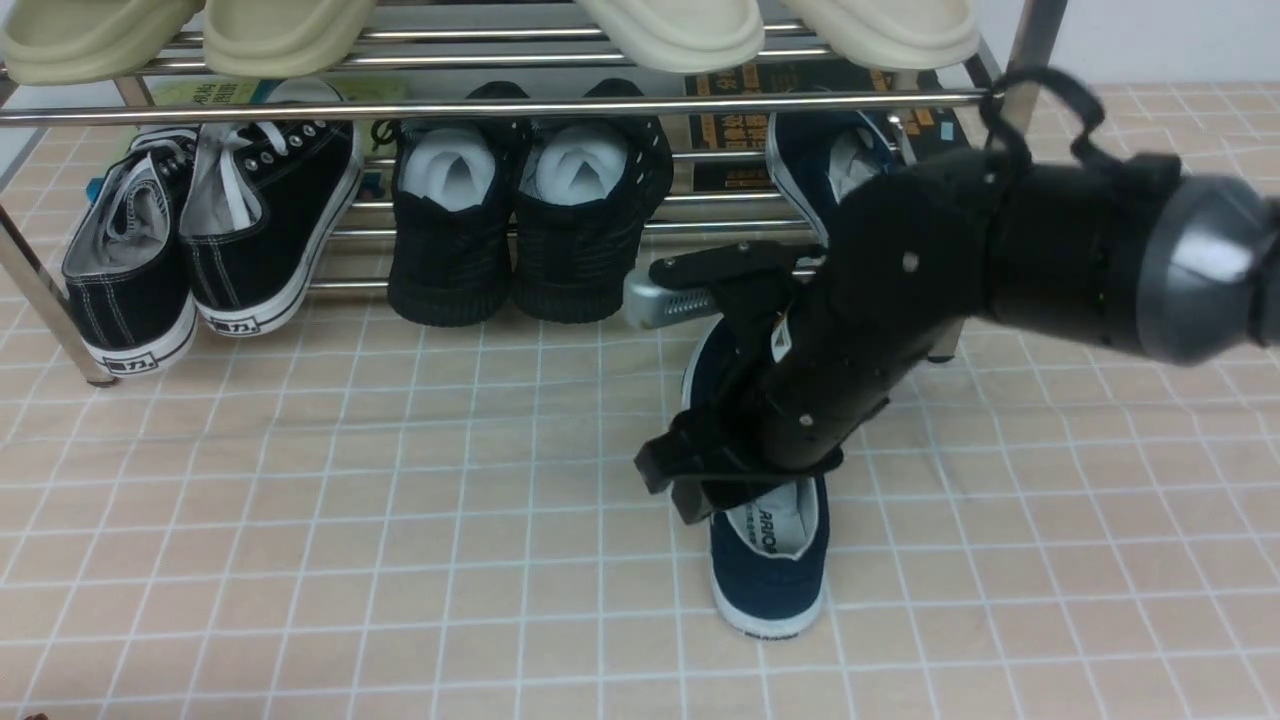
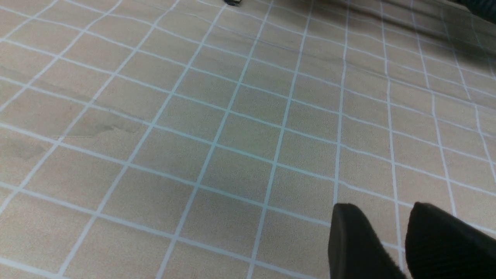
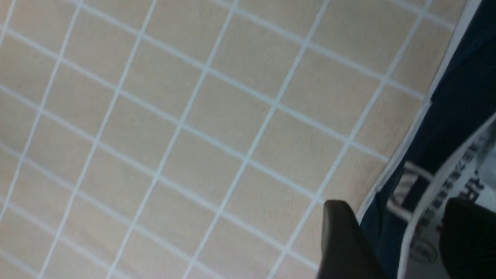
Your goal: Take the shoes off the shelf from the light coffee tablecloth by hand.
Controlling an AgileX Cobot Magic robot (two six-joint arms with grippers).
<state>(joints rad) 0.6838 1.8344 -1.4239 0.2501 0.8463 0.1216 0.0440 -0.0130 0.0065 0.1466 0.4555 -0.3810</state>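
navy shoe [image 1: 770, 580]: on tablecloth [image 1: 300, 500], 6 o'clock of shelf [image 1: 500, 105]
right claw [image 3: 398, 202]: released — fingers [image 3: 341, 240] straddle its side wall
left claw [image 2: 383, 209]: spread, empty

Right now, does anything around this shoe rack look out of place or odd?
Yes: one navy shoe lies alone on the tablecloth in front of the shelf, while its partner sits on the lower tier. The right pincer stands open across the loose shoe's side wall.

Right gripper [image 1: 672, 490] tilts downward, jaws parted.
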